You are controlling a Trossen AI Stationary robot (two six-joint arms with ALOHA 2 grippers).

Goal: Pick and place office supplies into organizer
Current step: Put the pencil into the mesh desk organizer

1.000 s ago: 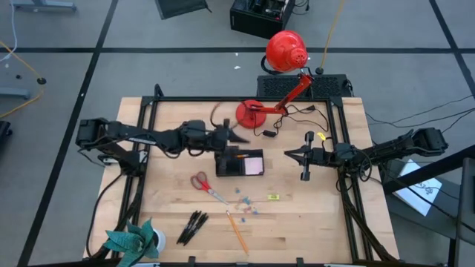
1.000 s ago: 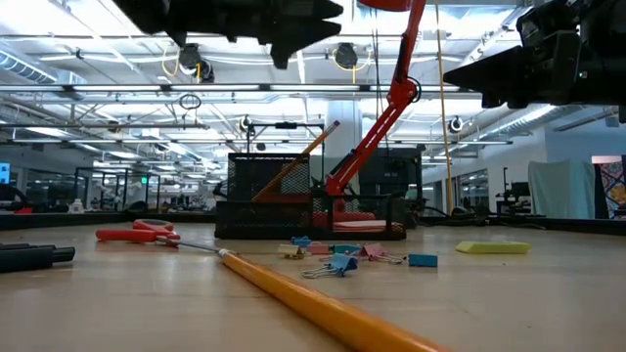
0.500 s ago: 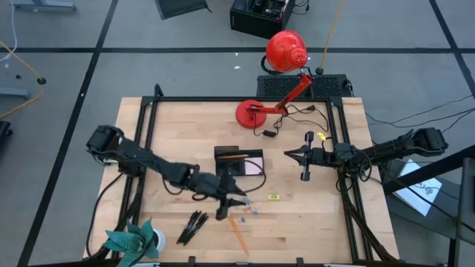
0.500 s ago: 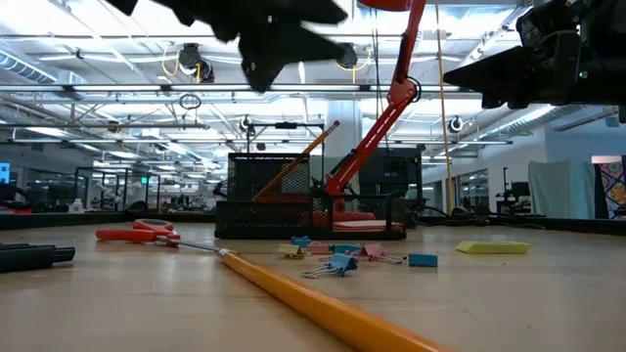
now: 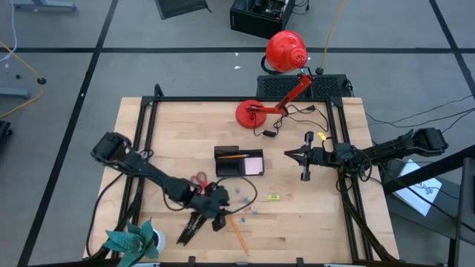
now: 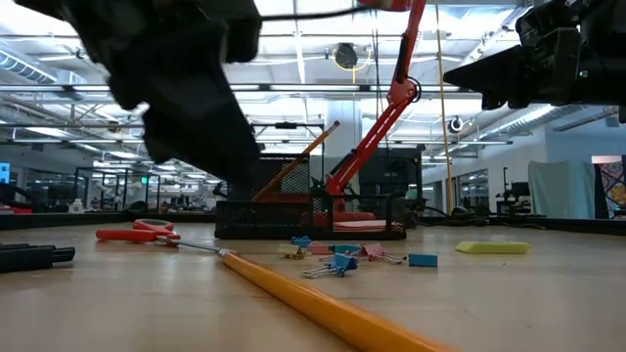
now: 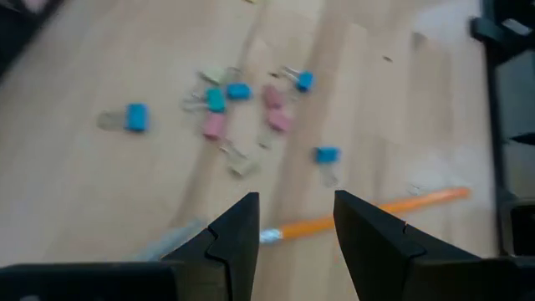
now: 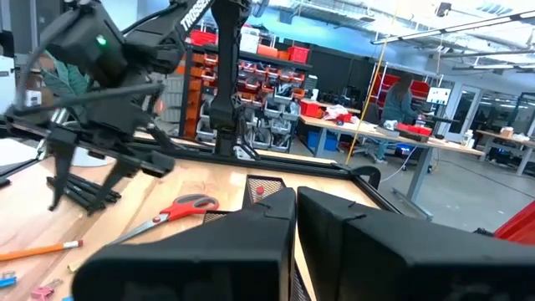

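Pale wood lies bare along the table's point(image 5: 171, 133) upper-left in the high view. The left gripper point(image 5: 216, 213) hangs lower centre, beside the pens point(image 5: 191, 225) and scissors point(image 5: 199, 180); the right gripper point(image 5: 304, 156) waits centre-right. At centre, the organizer point(image 5: 237, 162) holds a pink notepad point(image 5: 254, 165).

Low view: the orange pencil point(image 6: 323, 308) crosses the foreground; clips point(image 6: 337, 258) lie before the mesh organizer point(image 6: 313, 208).

Left wrist view: fingers point(image 7: 236, 239) stand moderately apart, empty, over the pencil point(image 7: 368, 215) and clips point(image 7: 215, 99).

Right wrist view: fingers point(image 8: 276, 224) pressed together.
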